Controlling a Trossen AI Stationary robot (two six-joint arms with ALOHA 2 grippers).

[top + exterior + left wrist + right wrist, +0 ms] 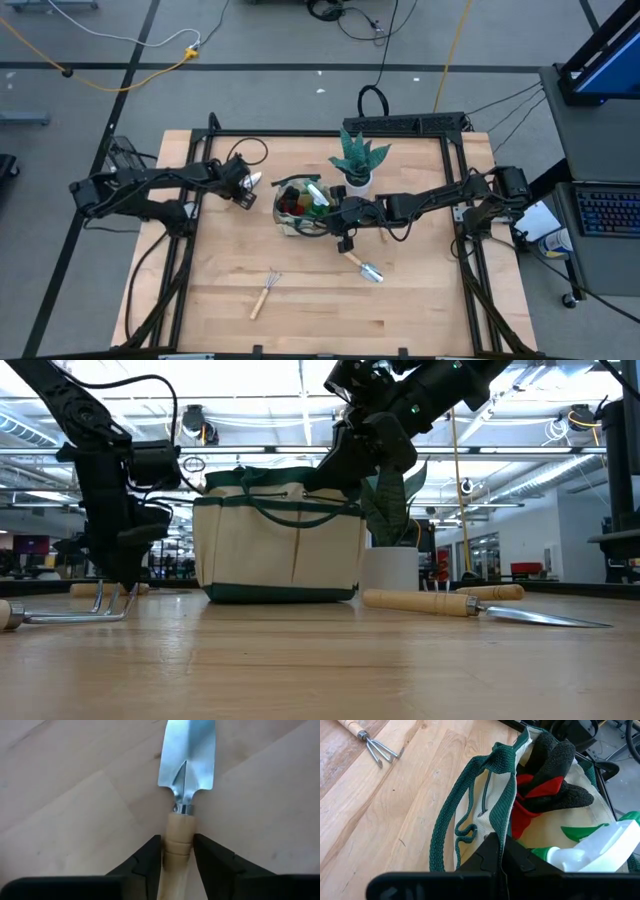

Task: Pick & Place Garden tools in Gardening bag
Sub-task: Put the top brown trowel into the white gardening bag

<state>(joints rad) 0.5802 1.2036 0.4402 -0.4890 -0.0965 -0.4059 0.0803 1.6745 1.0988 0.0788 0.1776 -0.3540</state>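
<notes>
While the left hand (pixel 177 851) pinches a trowel's (pixel 186 775) smooth wooden handle (shiny pointed blade), the shut right hand (pixel 501 851) grips woven bag trim (pixel 502 807).

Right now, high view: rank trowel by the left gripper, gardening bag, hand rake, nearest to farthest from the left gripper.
From the left gripper:
1. Trowel: between its fingers, at the table's left.
2. Gardening bag: mid-table, just right of it; the right gripper pinches its rim.
3. Hand rake: alone near the front edge.

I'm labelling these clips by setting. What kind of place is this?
Most likely a robotics lab or workshop in a large open hall, not a garden. The wooden table sits in a metal frame with cables on the grey floor, a keyboard beside it, and ceiling strip lights overhead.
</notes>
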